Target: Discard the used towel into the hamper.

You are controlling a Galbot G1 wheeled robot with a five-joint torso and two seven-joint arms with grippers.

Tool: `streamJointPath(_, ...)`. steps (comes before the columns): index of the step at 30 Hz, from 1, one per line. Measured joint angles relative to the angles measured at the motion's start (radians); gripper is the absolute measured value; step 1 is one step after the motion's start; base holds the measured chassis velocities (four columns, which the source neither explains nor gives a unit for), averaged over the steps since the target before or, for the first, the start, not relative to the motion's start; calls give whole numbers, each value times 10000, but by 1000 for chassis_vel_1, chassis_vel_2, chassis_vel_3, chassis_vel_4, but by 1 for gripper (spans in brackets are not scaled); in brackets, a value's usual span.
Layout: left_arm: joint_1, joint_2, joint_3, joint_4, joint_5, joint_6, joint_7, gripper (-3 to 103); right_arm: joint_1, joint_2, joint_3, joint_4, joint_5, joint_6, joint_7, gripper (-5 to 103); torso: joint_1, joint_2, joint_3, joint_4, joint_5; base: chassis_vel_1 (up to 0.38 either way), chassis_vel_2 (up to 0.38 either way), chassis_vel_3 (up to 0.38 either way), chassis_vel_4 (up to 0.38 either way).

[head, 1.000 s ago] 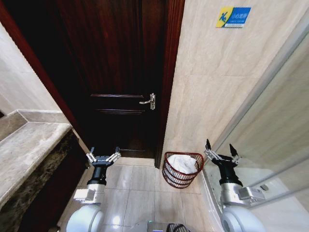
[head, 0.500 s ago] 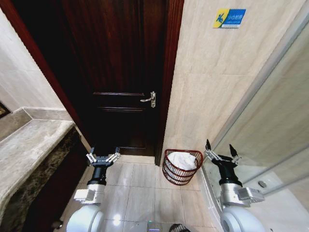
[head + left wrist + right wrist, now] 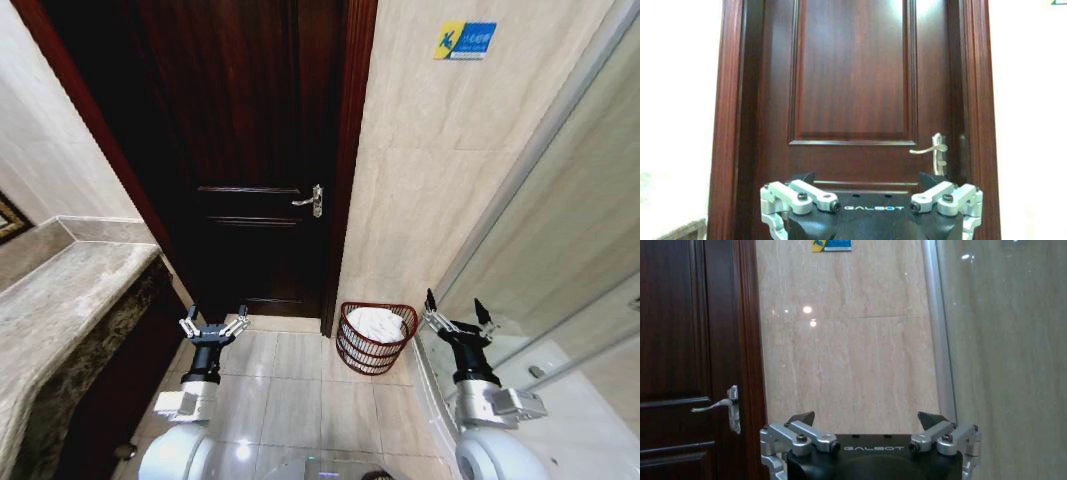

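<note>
1. The left gripper (image 3: 213, 325) is held out in front of the robot above the floor (image 3: 280, 395), its fingers spread wide and holding nothing. In the left wrist view the left gripper (image 3: 871, 192) faces the door (image 3: 853, 90) with the handle (image 3: 933, 150) ahead of it.
2. The right gripper (image 3: 458, 315) is held out at about the same height on the other side, released, fingers apart and empty. In the right wrist view the right gripper (image 3: 867, 427) faces the tiled wall (image 3: 847, 340), with the door (image 3: 680, 365) and its handle (image 3: 723, 405) to one side and the glass panel (image 3: 1000, 350) to the other.
3. The hamper (image 3: 372, 350) stands on the floor between the two grippers, nearer the right one, against the wall (image 3: 430, 170) just beside the door frame (image 3: 345, 180).
4. A white towel (image 3: 378, 324) lies bunched inside the hamper, filling its upper part.
5. Neither gripper touches the hamper or the towel.
6. The dark wooden door (image 3: 250, 150) is shut behind the left gripper, with a metal handle (image 3: 308, 200) near its frame.
7. A stone counter (image 3: 60, 300) runs along the robot's left side.
8. A glass panel (image 3: 570, 230) stands along the right side, close by the right gripper.
9. A blue and yellow sign (image 3: 463, 40) is fixed high on the wall above the hamper.
</note>
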Motion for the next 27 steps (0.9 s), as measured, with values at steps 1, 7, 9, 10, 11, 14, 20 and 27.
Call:
streamJointPath(1,-4,2,2,0,-4,7,-13,100,-3,8,0,-1,-4,1,-2,100,0,0,0,0,-2,51,-58,-76,64)
streamJointPath(7,-56,48,11,-4,-32,62,-30,100,14,28,-7,-7,-30,10,-4,100,0,-1,0,0,1,72,-58,-59,62)
streamJointPath(9,-65,50,15,-4,-37,65,-30,100,15,28,-8,-8,-35,11,-3,100,0,-1,0,0,0,70,-78,-62,65)
streamJointPath(10,-75,52,15,1,-39,66,-31,100,16,28,-9,-8,-38,12,-2,100,0,-1,0,1,0,64,-68,-60,56)
streamJointPath(11,-80,52,16,12,-41,66,-31,100,18,28,-10,-8,-40,13,-2,100,0,-1,0,0,0,64,-68,-72,50)
streamJointPath(14,-80,53,17,34,-49,61,-31,100,22,31,-18,-9,-55,16,2,100,-1,-1,-1,0,0,64,-72,-76,61)
streamJointPath(20,-60,82,-26,67,-93,35,-32,100,39,61,-120,-8,-158,16,24,100,-1,-2,-1,0,-1,59,-67,-64,60)
streamJointPath(27,-69,146,-52,99,-155,-22,-35,100,33,108,-241,12,-279,16,77,100,-1,-3,-1,1,0,65,-50,-42,88)
